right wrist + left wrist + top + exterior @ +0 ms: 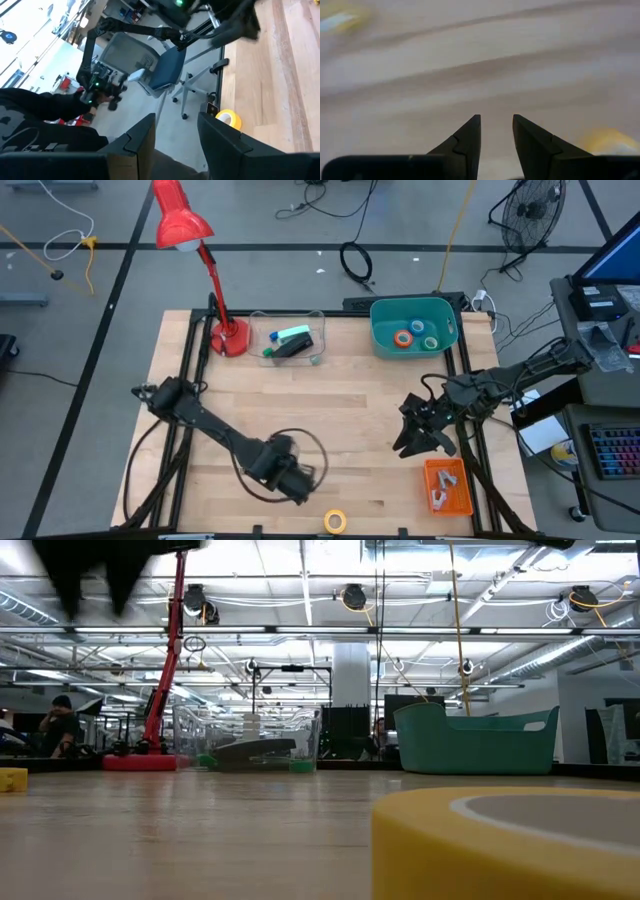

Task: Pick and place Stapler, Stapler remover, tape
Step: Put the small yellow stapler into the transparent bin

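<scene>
Yellow tape roll lying flat at the very front edge of the wooden table, about mid-width – same roll looming huge in the low view and peeking past the table edge in the right wrist view.

Going left to right across the high view:

- Red desk lamp standing at the back left, base on the table, head reaching out past the back edge.
- Left gripper low over the front of the table, just left of the yellow roll and a bit behind it. Fingers slightly apart in its wrist view, nothing between them, only bare wood grain under the tips.
- Clear tray just right of the lamp base, holding a dark stapler with something teal on top.
- Teal bin at the back right with three tape rolls inside – orange, blue, green.
- Right gripper over the right side of the table, in front of the bin and well apart from it. Fingers apart, nothing held.
- Orange tray at the front right corner, just in front of the right gripper, with two metal pieces in it, one likely the stapler remover – too small to be sure.

Blurry person off in the room at the far left of the low view.
</scene>
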`<action>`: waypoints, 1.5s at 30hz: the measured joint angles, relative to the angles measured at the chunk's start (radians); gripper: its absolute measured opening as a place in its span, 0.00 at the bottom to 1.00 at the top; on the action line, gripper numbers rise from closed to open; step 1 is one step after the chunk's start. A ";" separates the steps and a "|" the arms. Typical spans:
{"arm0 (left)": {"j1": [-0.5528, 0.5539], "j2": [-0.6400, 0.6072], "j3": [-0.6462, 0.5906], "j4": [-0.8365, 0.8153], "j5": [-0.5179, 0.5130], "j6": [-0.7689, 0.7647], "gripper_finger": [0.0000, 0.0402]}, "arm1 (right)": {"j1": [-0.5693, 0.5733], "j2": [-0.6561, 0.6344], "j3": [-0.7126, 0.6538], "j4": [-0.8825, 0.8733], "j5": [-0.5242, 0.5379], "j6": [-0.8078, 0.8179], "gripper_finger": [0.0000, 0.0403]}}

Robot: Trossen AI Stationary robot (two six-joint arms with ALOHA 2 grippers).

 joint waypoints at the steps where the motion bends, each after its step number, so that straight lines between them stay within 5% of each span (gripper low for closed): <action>1: -0.006 0.004 0.000 -0.063 0.034 -0.070 0.29 | 0.000 0.000 0.000 0.000 -0.002 0.004 0.35; 7: -0.060 -0.053 -0.119 -0.155 -0.006 -0.381 0.29 | 0.000 -0.001 0.000 0.001 -0.021 0.004 0.35; 15: -0.040 -0.244 -0.518 0.195 0.083 -0.422 0.29 | 0.000 -0.001 0.000 0.008 -0.021 -0.001 0.35; 30: 0.073 -0.489 -0.848 0.189 0.075 -0.391 0.29 | 0.034 -0.001 0.000 0.007 -0.015 0.006 0.35; 34: 0.066 -0.542 -0.925 0.278 0.002 -0.226 0.29 | 0.034 -0.001 0.000 0.007 -0.013 0.006 0.35; 38: 0.064 -0.548 -0.945 0.329 -0.037 0.096 0.29 | 0.034 -0.001 0.000 0.007 -0.013 0.007 0.35; 45: 0.095 -0.547 -0.944 0.335 0.115 0.621 0.29 | 0.034 -0.001 0.000 0.007 0.036 0.041 0.35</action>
